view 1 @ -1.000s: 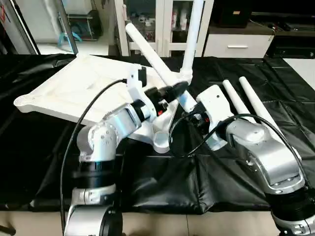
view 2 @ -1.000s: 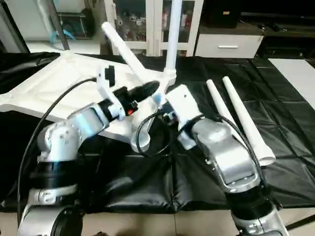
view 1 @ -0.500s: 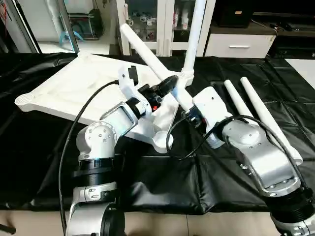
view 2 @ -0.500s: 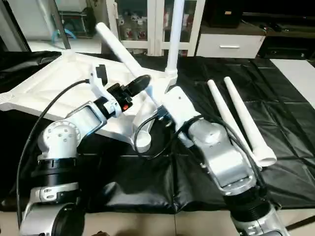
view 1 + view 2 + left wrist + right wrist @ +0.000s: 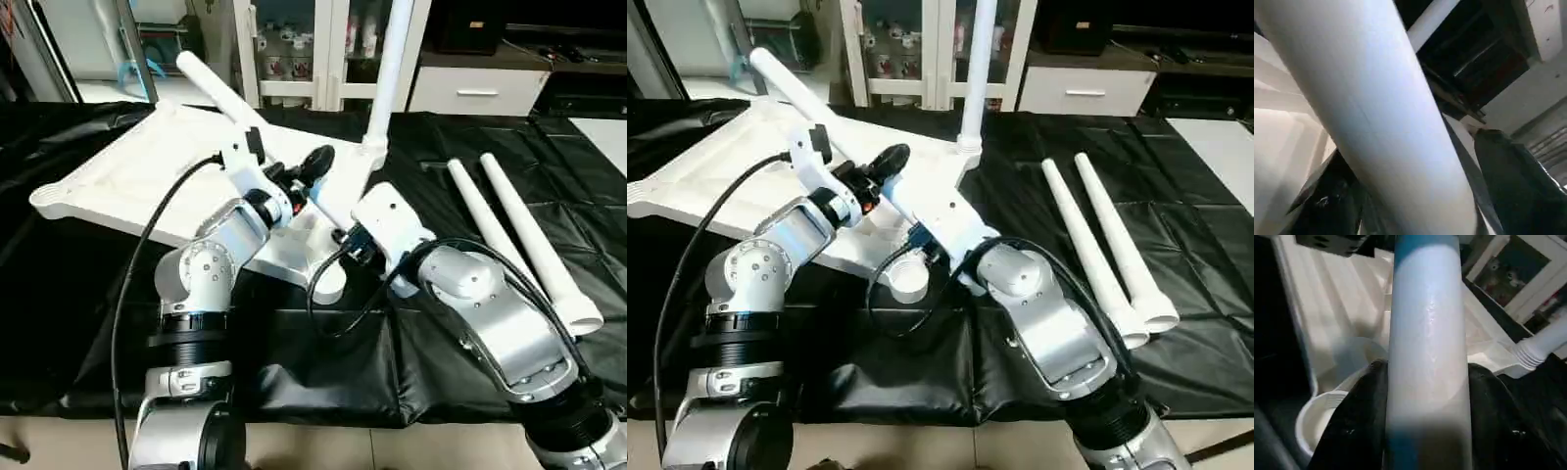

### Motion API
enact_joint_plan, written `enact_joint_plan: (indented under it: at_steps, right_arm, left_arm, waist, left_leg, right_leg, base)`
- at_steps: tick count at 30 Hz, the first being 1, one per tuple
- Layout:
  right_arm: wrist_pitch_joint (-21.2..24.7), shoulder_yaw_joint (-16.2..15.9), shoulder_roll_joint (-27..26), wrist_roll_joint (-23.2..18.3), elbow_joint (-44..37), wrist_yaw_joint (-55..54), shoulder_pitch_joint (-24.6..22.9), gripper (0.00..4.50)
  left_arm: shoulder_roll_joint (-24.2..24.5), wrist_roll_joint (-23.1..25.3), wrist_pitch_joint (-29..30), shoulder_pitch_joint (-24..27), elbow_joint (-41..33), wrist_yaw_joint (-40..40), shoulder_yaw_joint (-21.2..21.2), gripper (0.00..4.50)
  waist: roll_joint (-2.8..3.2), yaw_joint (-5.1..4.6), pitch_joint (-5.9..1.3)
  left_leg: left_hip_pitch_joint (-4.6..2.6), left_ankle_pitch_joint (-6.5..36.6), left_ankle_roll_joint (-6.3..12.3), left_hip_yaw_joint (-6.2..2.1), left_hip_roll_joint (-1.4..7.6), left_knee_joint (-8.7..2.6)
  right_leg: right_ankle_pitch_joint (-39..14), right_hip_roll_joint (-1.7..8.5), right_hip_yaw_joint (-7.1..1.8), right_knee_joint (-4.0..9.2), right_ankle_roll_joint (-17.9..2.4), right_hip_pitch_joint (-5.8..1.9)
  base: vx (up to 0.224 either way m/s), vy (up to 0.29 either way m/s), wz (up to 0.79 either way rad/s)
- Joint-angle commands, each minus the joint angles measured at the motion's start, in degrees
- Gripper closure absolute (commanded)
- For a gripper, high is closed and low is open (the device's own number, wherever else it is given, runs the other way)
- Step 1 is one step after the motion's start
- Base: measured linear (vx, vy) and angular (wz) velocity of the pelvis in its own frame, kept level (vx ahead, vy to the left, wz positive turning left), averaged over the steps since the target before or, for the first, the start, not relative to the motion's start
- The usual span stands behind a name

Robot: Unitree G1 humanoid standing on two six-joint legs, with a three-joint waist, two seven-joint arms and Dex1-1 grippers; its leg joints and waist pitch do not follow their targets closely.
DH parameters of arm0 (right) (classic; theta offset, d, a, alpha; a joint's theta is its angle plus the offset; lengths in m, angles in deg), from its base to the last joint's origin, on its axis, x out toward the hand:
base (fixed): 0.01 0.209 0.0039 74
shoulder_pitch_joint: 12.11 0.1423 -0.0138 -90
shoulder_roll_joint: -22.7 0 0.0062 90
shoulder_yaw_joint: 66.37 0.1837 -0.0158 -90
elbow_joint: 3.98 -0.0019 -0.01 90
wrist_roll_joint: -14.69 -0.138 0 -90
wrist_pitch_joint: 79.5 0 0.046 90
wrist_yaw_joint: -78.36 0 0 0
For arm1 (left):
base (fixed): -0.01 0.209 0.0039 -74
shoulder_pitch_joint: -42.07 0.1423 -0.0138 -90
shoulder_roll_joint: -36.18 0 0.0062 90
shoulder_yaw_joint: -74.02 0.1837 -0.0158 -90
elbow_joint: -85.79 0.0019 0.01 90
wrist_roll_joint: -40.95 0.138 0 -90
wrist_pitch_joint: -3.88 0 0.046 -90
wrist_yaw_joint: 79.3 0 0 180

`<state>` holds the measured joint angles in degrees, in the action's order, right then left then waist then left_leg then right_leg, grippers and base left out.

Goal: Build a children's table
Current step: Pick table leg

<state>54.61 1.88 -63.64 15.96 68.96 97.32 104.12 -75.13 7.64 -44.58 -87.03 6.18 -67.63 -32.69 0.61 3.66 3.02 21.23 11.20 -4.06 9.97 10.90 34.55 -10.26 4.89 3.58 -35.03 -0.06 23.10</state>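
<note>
The right gripper holds one leg (image 5: 211, 88) over the top (image 5: 127, 171). The left gripper (image 5: 312, 164) is open around the leg near its middle, and the right gripper (image 5: 1422, 382) pinches it lower down, near the end. The top lies with its ribbed side up on the black table (image 5: 59, 294), and one leg (image 5: 387, 69) stands in the far socket. Two more legs (image 5: 519, 235) lie right of the top. The near socket (image 5: 905, 283) is empty and sits just below the held leg's low end. To do this well, I think the leg should be tipped up straight, set right over that socket, then pushed down slowly.
</note>
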Motion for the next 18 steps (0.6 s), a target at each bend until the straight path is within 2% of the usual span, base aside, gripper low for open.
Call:
enact_joint_plan:
  at_steps: [1, 10, 18]
  right_arm:
    - [-1.09, 1.01, -0.18, 1.18, 0.8, -0.83, 0.27, 2.69]
    - [-3.47, -1.21, 0.66, 4.59, 2.06, -1.43, 0.9, 2.69]
    - [-4.58, -2.26, 1.12, 5.83, 1.98, -0.78, 0.77, 2.69]
  left_arm:
    - [-0.56, -1.89, 1.21, -1.22, -0.87, 0.08, -0.22, 1.46]
    - [-1.85, -7.87, 4.81, -0.86, -1.98, 0.48, -2.18, 2.32]
    - [-1.27, -10.02, 6.01, -1.53, -1.15, 1.21, -3.03, 2.56]
  waist:
    - [-0.57, 0.2, -4.07]
    - [-0.45, 0.14, -4.05]
    - [-0.15, 0.04, -4.08]
  left_leg:
    - [-0.4, 4.69, 1.0, -0.37, 1.32, -3.5]
    - [-0.45, 4.81, 1.1, -0.33, 1.26, -3.44]
    - [-0.52, 5.3, 1.16, -0.38, 1.27, -3.44]
  right_leg:
    - [-4.31, 2.54, -2.49, 3.33, -11.51, -3.46]
    - [-4.03, 2.43, -2.48, 3.39, -11.68, -3.46]
    - [-3.47, 2.33, -2.43, 3.33, -11.78, -3.55]
  base:
    - [0.0, 0.0, 0.0]
    - [0.0, 0.0, 0.0]
    - [0.0, 0.0, 0.0]
